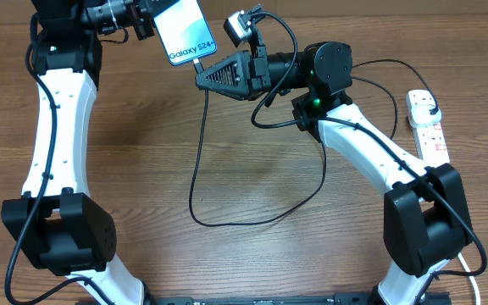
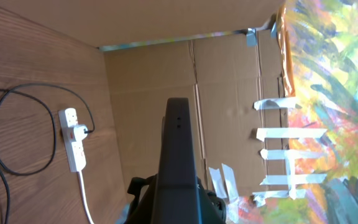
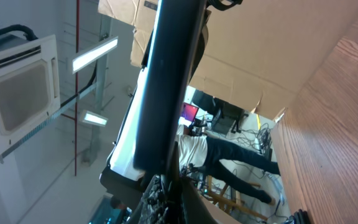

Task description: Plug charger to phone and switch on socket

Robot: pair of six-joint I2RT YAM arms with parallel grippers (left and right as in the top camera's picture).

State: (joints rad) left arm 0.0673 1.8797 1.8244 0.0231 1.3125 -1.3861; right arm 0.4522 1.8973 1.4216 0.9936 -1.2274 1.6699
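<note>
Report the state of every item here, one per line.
phone: screen lit, held up in the left claw.
left claw: shut on the phone.
right claw: shut, at the phone's lower edge.
charger: plugged into the socket; tip at the phone, insertion unclear.
socket: switch position too small to tell.

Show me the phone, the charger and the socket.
phone (image 1: 185, 32), overhead view, middle of the lit screen.
charger (image 1: 192, 191), overhead view, left side of the cable loop.
socket (image 1: 430, 134), overhead view, middle of the white strip.
</note>
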